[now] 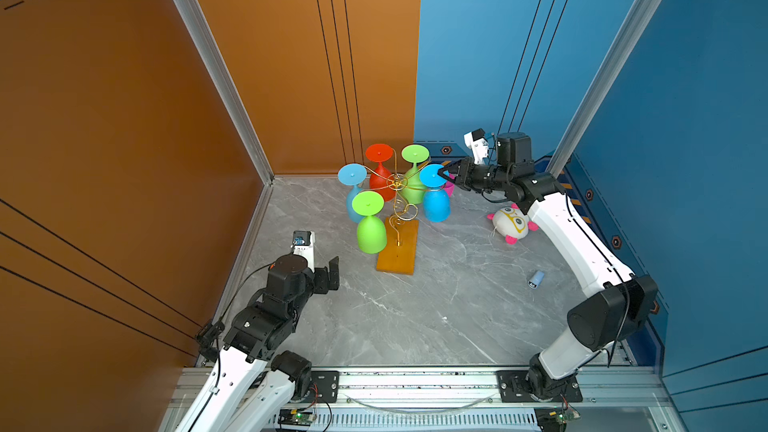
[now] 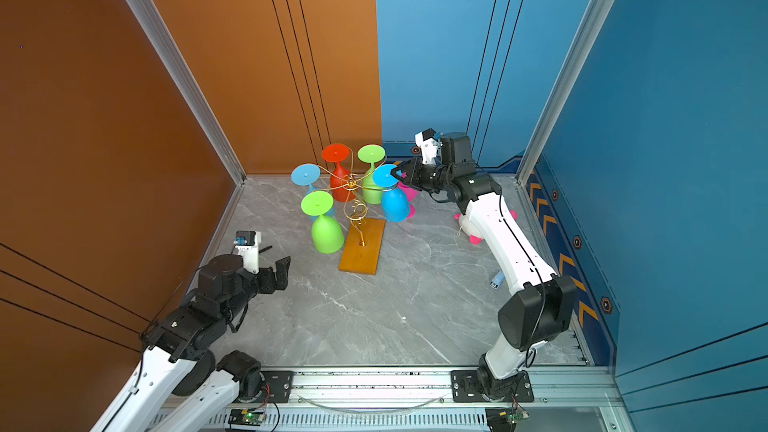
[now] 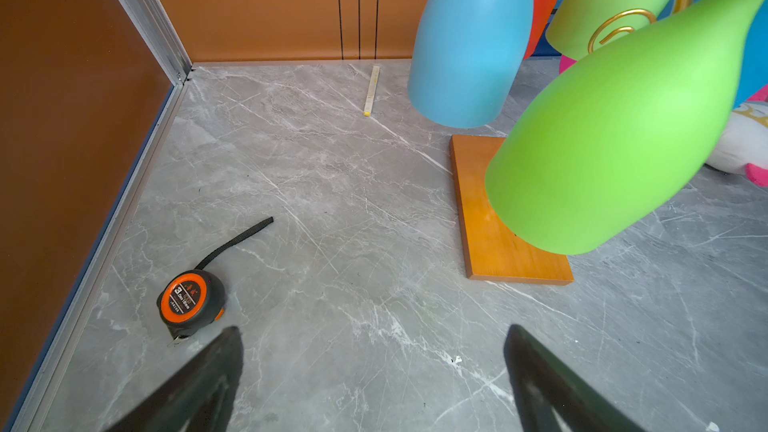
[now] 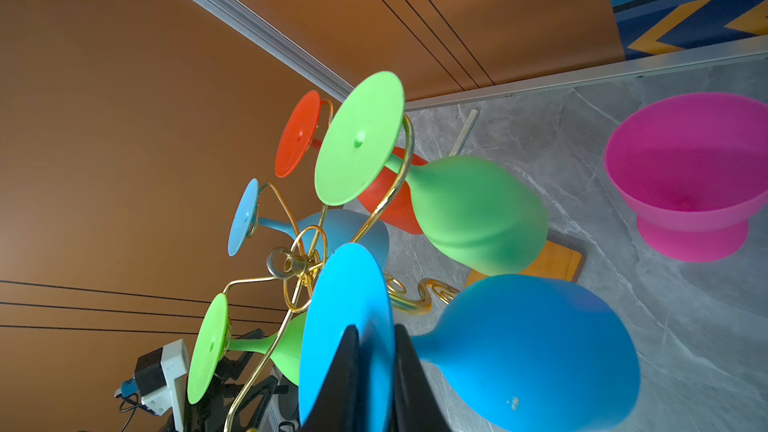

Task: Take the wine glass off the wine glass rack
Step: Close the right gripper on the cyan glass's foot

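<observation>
The right gripper [image 4: 376, 351] is closed narrowly on the foot disc of the bright blue wine glass [image 4: 532, 347], which hangs upside down on the right side of the gold wine glass rack [image 1: 397, 252] at the back of the grey surface [image 1: 415, 317], while the left gripper [image 3: 374, 328] hovers wide open and empty.

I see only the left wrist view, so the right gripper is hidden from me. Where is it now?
Observer: The right gripper is at the round foot of the bright blue glass, which hangs on the rack.
Operator: Does it hold the foot?
Observer: Yes, its jaws pinch the foot's edge.
Operator: Is any glass off the rack?
Observer: A pink glass stands upright on the table.
</observation>
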You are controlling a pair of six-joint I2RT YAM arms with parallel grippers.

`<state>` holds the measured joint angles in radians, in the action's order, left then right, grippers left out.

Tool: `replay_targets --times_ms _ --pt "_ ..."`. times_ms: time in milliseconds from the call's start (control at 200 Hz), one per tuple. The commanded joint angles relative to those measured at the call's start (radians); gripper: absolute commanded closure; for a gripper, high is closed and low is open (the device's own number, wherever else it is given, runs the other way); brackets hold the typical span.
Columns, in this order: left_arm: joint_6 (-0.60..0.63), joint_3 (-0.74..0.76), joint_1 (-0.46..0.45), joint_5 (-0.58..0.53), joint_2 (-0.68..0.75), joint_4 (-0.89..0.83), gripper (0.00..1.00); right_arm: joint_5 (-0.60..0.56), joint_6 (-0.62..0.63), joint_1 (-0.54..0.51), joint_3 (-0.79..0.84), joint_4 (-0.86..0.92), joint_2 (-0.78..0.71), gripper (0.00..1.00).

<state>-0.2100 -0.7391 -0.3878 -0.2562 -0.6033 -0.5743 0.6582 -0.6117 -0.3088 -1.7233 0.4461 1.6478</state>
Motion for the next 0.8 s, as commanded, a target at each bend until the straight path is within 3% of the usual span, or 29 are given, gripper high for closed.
replay_targets --times_ms 0,796 --pt "-0.014 0.018 0.010 0.023 0.011 0.017 0.02 0.009 -0.004 0.000 -0.012 0.013 -0.002 0.88" --pt "-0.019 0.022 0.014 0.030 0.028 0.017 0.02 0.028 -0.044 0.003 0.044 -0.046 -0.101 0.97"
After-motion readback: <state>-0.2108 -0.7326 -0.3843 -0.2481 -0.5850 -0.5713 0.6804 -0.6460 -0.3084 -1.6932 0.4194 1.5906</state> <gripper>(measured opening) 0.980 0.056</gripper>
